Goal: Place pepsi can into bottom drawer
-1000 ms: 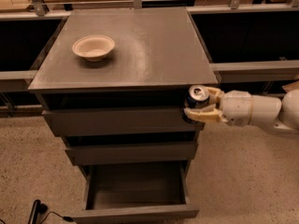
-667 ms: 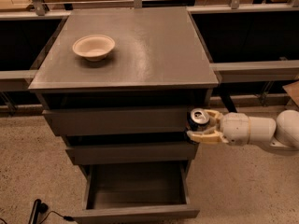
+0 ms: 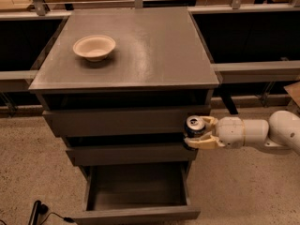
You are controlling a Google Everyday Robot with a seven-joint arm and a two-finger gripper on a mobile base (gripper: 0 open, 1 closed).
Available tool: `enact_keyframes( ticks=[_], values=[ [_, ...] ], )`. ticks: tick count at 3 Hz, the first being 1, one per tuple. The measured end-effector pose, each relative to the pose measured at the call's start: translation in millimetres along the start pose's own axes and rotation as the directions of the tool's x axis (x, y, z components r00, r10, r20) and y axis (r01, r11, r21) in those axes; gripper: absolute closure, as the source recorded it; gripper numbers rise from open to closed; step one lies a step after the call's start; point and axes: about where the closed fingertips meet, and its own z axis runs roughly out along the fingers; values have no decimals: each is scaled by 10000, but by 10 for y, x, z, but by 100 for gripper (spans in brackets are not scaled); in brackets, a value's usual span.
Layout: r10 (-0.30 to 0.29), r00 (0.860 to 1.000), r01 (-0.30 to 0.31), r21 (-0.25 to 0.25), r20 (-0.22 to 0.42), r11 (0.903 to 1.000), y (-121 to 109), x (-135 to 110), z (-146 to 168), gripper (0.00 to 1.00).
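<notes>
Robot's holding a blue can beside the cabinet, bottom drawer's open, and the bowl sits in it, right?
No: the camera view shows the bowl on the cabinet top. The gripper does hold the pepsi can beside the cabinet, and the bottom drawer is open.

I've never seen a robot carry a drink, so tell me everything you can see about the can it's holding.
The pepsi can is small, dark blue and cylindrical, with a silver top, held roughly upright. The gripper clamps its sides at the right front corner of the cabinet, level with the top drawer. It hangs in the air, higher than the open bottom drawer, touching nothing else visible.
</notes>
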Motion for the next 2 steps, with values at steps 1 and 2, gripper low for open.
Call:
enact_keyframes(
  ticks=[1, 2],
  values=[
    [-203, 9992, 184, -544, -346, 9984, 192, 645, 281, 100],
    [-583, 9983, 577, -777, -46, 9953, 456, 1350, 541, 100]
  ],
)
